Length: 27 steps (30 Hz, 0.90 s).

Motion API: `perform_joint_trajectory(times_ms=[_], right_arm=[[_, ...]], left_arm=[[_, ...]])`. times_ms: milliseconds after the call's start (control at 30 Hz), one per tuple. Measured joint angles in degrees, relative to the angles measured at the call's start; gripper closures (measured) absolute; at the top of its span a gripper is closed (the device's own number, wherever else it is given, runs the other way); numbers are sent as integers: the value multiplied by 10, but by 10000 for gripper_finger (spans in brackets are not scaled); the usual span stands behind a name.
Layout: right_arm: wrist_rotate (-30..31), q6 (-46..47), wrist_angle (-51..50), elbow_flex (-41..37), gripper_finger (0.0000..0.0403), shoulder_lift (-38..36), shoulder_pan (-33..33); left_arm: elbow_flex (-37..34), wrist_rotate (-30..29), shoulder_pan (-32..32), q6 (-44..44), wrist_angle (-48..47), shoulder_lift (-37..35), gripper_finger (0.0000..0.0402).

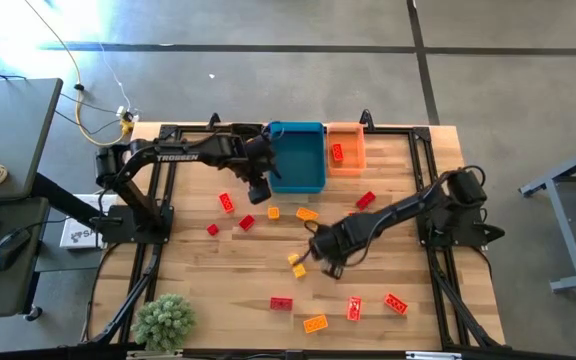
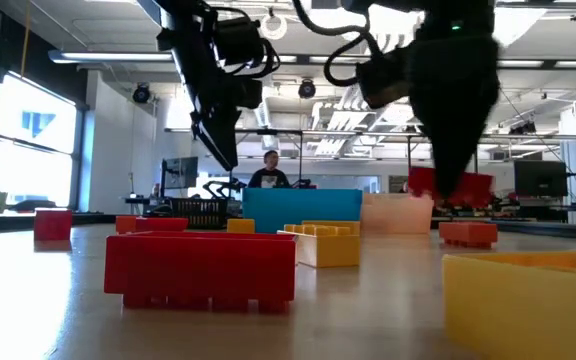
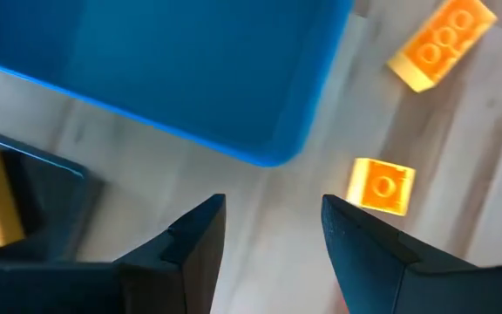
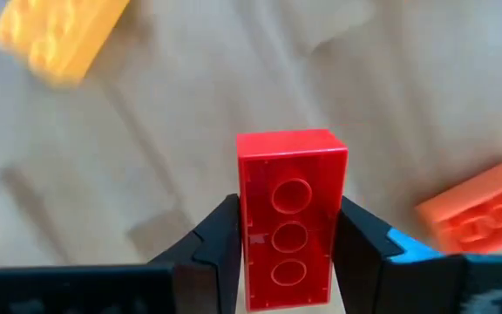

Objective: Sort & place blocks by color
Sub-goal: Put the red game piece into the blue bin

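Note:
My right gripper [image 1: 323,252] hangs over the middle of the table, shut on a red brick [image 4: 291,218], which also shows in the low view [image 2: 473,186]. My left gripper [image 1: 258,190] is open and empty above the bare wood by the blue bin's [image 1: 298,155] near left corner; its fingers [image 3: 194,240] frame bare table. Loose red, orange and yellow bricks lie flat on the table, among them a yellow one [image 1: 296,262] beside my right gripper and an orange one [image 3: 380,185] near my left. One red brick [image 1: 337,152] lies in the orange bin [image 1: 348,160]. My right gripper pinches the red brick by its two long sides [image 4: 249,218] between its two fingers. The fingers point down from above. The brick's hollow underside faces the wrist camera. The brick is held level, reaching past the fingertips, clear of the table.
A dark bin [image 3: 24,218] holding a yellow brick stands left of the blue bin, under my left arm. A potted plant [image 1: 163,320] sits at the near left corner. More bricks lie along the near edge [image 1: 315,323]. A person [image 2: 271,172] sits beyond the far edge.

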Motion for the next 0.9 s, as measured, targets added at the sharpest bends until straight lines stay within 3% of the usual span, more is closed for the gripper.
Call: perform_joint_trajectory(times_ms=[433,600,900], right_arm=[[73,-61,17,0,287,-53,-139],[68,-170,49,0,287,-58,-200],[17,-378,125,0,287,-61,-310]], left_arm=[[0,0,72,59,23,0,223],[0,0,92,49,23,0,223],[0,0,110,-50,23,0,223]])
